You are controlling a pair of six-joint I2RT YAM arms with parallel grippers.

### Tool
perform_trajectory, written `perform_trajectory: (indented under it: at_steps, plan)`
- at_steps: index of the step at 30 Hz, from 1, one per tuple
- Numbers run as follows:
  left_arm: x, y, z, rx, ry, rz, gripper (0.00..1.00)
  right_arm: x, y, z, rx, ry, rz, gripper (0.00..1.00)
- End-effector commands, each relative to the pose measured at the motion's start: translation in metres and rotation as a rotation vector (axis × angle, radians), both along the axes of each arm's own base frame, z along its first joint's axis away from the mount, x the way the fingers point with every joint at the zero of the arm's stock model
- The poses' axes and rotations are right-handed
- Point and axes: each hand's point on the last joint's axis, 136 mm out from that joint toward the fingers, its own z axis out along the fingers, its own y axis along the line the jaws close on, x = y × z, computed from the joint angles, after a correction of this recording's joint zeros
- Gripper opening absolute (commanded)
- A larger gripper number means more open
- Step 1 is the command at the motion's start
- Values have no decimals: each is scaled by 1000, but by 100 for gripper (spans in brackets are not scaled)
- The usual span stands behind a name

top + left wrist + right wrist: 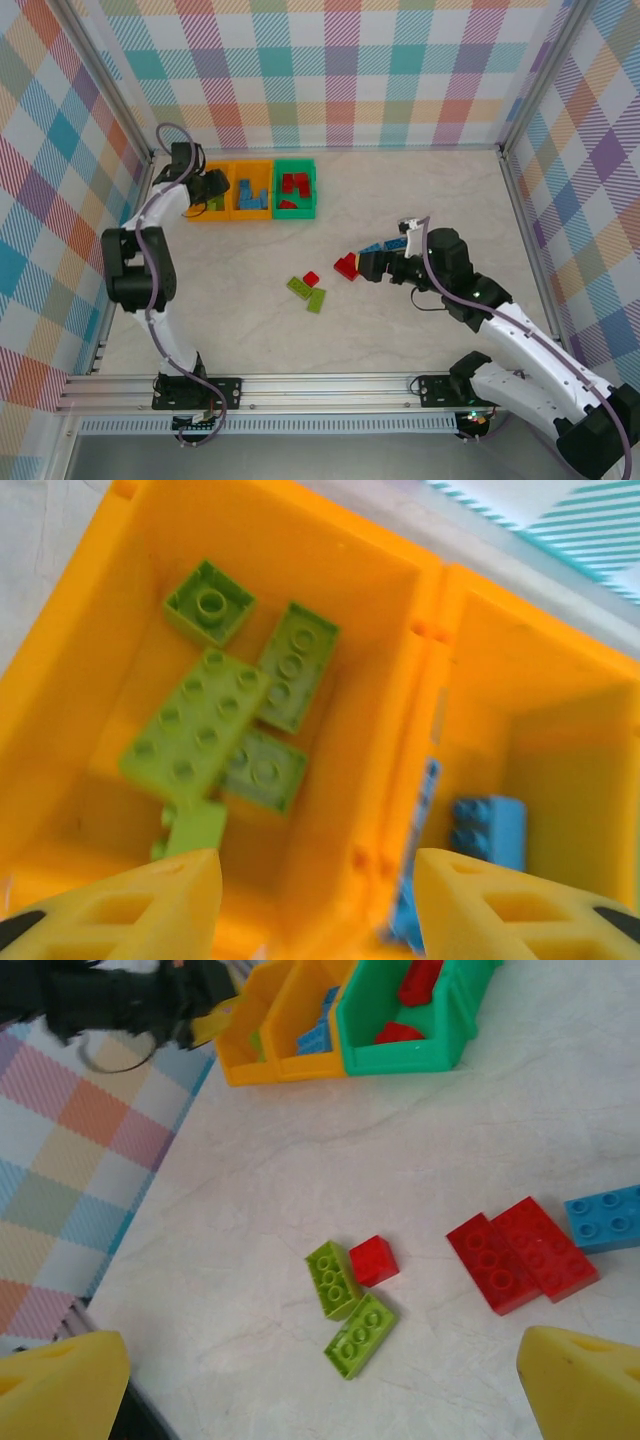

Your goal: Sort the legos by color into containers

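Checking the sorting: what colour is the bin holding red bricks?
The bin is green; the right wrist view shows it best.

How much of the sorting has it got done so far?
Partly done: green bricks lie in the left orange bin, blue ones in the middle bin, red ones in the green bin. Nothing is held: left fingers open over that left bin, right fingers open above the table. Left: loose bricks in all three colours.

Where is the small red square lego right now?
Top view: the small red square lego lies on the table near its middle, beside two lime green legos, left of the red pair.
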Motion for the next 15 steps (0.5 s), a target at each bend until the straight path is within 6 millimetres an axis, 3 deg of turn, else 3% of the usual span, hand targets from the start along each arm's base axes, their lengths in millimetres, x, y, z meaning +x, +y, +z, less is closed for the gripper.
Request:
perform_trajectory:
  at_steps: [1,5,10,15]
  plan:
    - [-25,-35,105,-74,-277,-74,53,24,-13,16,-44,-79,-115,100]
    - [-81,-92,141,-56,-361,-249,53,41,-24,2,-150,-58,-181,100]
    - [-167,-160,149,20,-356,-580,55,65,-71,-34,-386,48,-353,100]
    - [-241,-191,149,42,-344,-855,66,73,-101,-68,-457,174,-387,100]
